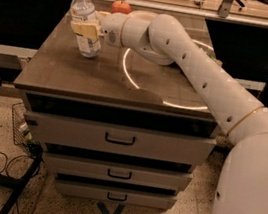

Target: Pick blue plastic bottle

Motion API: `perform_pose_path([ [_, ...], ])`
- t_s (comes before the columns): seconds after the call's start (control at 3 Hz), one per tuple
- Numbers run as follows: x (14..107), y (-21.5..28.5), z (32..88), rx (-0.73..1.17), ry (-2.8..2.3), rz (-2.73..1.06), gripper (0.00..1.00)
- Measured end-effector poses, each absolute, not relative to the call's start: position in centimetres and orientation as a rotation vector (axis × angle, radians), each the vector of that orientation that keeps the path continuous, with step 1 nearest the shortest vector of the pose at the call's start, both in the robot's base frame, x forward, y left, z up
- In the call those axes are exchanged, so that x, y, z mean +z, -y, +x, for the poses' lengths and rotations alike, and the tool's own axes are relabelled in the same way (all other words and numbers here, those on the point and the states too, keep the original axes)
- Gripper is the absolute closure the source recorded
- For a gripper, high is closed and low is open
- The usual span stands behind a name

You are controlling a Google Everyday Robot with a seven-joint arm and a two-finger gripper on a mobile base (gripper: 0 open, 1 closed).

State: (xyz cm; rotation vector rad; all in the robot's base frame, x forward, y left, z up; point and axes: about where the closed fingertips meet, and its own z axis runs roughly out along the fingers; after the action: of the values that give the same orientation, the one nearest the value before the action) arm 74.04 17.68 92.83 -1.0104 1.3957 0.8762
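Note:
The blue plastic bottle [85, 22] is clear with a white cap and pale label. It leans to the left at the back left of the dark cabinet top [78, 72]. My gripper [86, 27] reaches in from the right at the end of the white arm. Its tan fingers [87, 29] are closed around the bottle's middle, over the label. The bottle's base is at or just above the surface; I cannot tell which.
A red apple [121, 7] sits at the back edge behind the wrist. A white ring mark [175, 103] lies on the top under my arm. Drawers [119, 138] are below. A wire basket [22, 124] and cables are on the floor at left.

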Motion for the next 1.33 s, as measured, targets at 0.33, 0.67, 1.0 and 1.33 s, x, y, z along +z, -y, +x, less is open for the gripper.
perform_pose_path([
  [0.33, 92.8, -17.9, 74.0, 0.879, -1.395, -1.012, 1.0],
  [0.67, 93.3, -18.1, 74.0, 0.885, -1.385, -1.013, 1.0],
  [1.0, 96.6, -19.4, 74.3, 0.916, -1.317, -1.015, 1.0],
  [1.33, 101.1, -20.6, 74.7, 0.871, -1.269, -1.025, 1.0],
])
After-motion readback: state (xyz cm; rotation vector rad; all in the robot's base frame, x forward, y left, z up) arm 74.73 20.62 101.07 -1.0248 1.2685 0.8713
